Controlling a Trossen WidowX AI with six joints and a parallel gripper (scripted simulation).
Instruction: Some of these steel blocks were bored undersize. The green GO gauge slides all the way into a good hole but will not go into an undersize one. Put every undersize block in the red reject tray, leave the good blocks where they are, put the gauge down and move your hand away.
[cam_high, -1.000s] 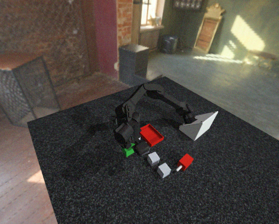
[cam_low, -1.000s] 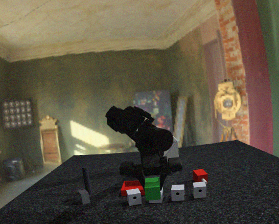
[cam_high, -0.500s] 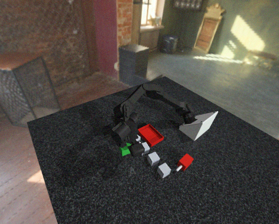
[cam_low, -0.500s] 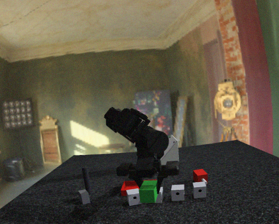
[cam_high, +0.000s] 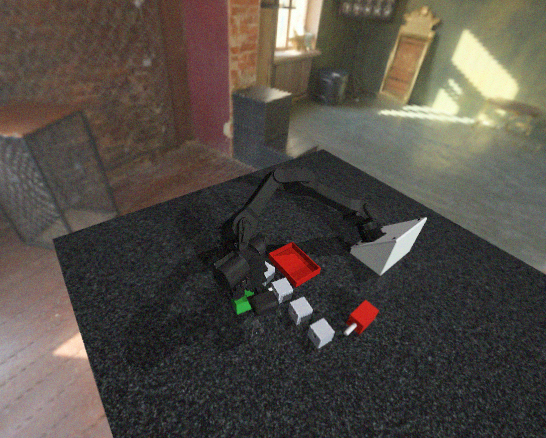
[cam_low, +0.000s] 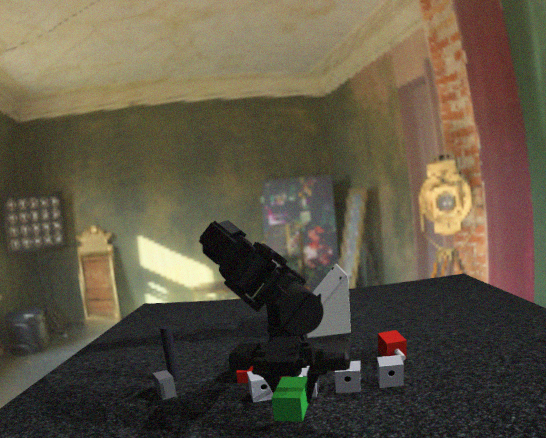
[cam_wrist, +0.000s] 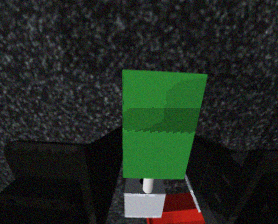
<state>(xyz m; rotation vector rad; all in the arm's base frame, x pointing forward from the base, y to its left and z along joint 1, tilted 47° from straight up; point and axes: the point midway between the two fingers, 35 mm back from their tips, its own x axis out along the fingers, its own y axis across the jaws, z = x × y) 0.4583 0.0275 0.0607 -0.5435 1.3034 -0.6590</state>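
Half-open black parallel-jaw gripper (cam_high: 252, 300) (cam_low: 292, 380) (cam_wrist: 150, 129) grips green block-handled GO gauge (cam_high: 242, 304) (cam_low: 290, 400) (cam_wrist: 160, 115), leaving pale pin free, pointing toward pale steel block (cam_wrist: 144, 205), probably for hole test.

High and exterior cameras share the blocks; the wrist's looks down close.

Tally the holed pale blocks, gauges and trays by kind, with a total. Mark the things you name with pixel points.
Pale blocks (cam_high: 321, 330) (cam_low: 385, 381) (cam_wrist: 143, 206): 4
Gauges: 2 (green gauge (cam_high: 242, 305) (cam_low: 290, 405) (cam_wrist: 155, 95), red gauge (cam_high: 363, 316) (cam_low: 391, 343))
Red tray (cam_high: 300, 266) (cam_low: 242, 376) (cam_wrist: 181, 218): 1
Total: 7
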